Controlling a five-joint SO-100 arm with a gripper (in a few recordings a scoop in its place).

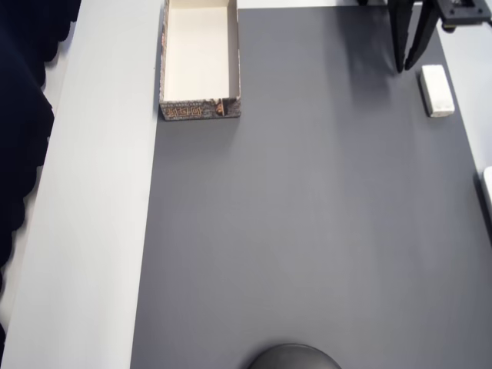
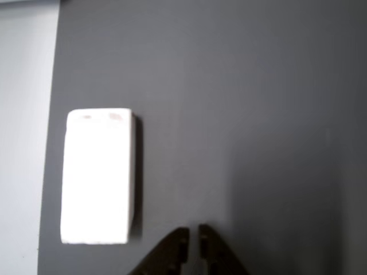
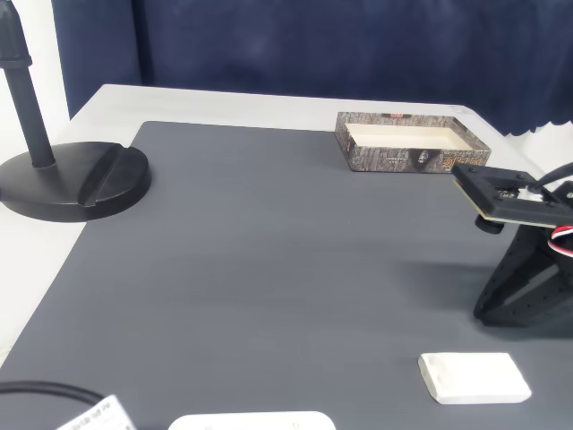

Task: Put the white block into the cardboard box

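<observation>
1. Overhead view, upper left: the cardboard box (image 1: 200,58) sits open-topped on the grey mat (image 1: 307,231).
2. Upper right: the gripper (image 1: 408,65) hangs with its tips nearly together, holding nothing.
3. Just right of it lies the white block (image 1: 437,91), flat on the mat's edge.
4. The block looks light, stiff and smooth, likely slippery; pinch across its narrow width, mid-length.

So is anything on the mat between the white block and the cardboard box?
No. In the overhead view, only bare grey mat lies between the white block and the cardboard box. The fixed view shows the same.
</observation>
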